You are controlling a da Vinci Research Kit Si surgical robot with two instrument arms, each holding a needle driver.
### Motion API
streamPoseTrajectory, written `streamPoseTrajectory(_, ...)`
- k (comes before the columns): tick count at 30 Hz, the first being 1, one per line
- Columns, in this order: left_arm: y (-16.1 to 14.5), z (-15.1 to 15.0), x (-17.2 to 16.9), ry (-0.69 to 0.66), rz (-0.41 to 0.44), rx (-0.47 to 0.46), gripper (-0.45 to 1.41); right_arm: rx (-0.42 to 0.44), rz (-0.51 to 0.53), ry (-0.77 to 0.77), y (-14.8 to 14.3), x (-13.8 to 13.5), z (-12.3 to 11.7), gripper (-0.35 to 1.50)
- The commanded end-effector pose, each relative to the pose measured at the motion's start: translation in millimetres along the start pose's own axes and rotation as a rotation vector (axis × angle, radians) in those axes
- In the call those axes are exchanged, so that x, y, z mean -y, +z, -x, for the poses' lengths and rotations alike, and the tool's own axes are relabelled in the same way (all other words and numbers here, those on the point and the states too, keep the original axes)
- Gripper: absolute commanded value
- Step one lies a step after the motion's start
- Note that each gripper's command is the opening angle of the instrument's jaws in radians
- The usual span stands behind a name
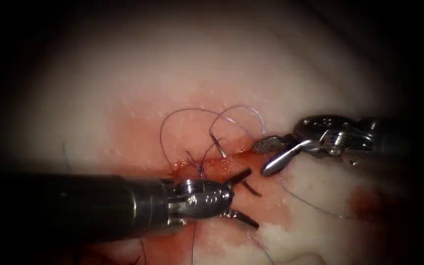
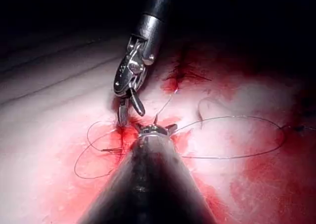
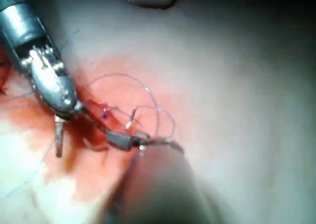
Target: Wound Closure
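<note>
The cut (image 1: 212,164) is a red gash in the pale tissue (image 1: 182,73). My left tool (image 1: 250,198) comes in from the left with its jaws spread wide just below the cut, holding nothing. My right tool (image 1: 262,158) sits at the cut's right end, jaws open and empty. A thin curved glinting sliver, apparently the needle (image 1: 218,143), sticks up out of the tissue at the cut, free of both tools. Thread (image 1: 192,112) loops above it. The left tool's open jaws (image 2: 154,127) face the right tool (image 2: 129,81). The right tool's jaws (image 3: 143,142) are near the needle (image 3: 132,118).
Red fluid (image 1: 138,137) stains the tissue around the cut. A strand of thread (image 1: 310,203) trails over the tissue to the lower right. A short dark end (image 1: 251,189) lies between the left tool's jaws. A stitched, red-stained spot (image 2: 185,76) lies further along.
</note>
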Motion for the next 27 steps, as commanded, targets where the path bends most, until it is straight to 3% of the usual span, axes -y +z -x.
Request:
streamPoseTrajectory(1,1.2,0.2,0.1,0.001,-0.002,0.000,0.93,0.000,0.000,-0.003,0.7,-0.5,-0.3,1.08)
streamPoseTrajectory(5,2.4,1.1,0.9,0.010,-0.010,0.002,0.79,0.000,0.000,-0.003,0.7,-0.5,-0.3,1.08)
streamPoseTrajectory(7,2.7,1.6,1.4,0.012,-0.014,0.002,0.61,0.000,0.000,-0.003,0.6,-0.5,-0.2,1.06)
streamPoseTrajectory(8,2.7,1.8,1.5,0.012,-0.015,0.003,0.47,0.000,0.000,-0.003,0.6,-0.5,-0.2,1.06)
streamPoseTrajectory(12,1.6,2.1,1.7,0.010,-0.019,-0.014,-0.45,0.000,0.000,-0.003,0.4,-0.6,-0.2,1.06)
streamPoseTrajectory(18,1.3,1.6,1.3,-0.018,0.028,-0.104,-0.45,0.001,-0.002,-0.004,0.1,-0.6,-0.1,1.04)
streamPoseTrajectory(27,0.9,0.2,-0.8,-0.169,0.235,-0.222,-0.45,0.003,-0.006,-0.004,-0.3,-0.2,0.0,1.04)
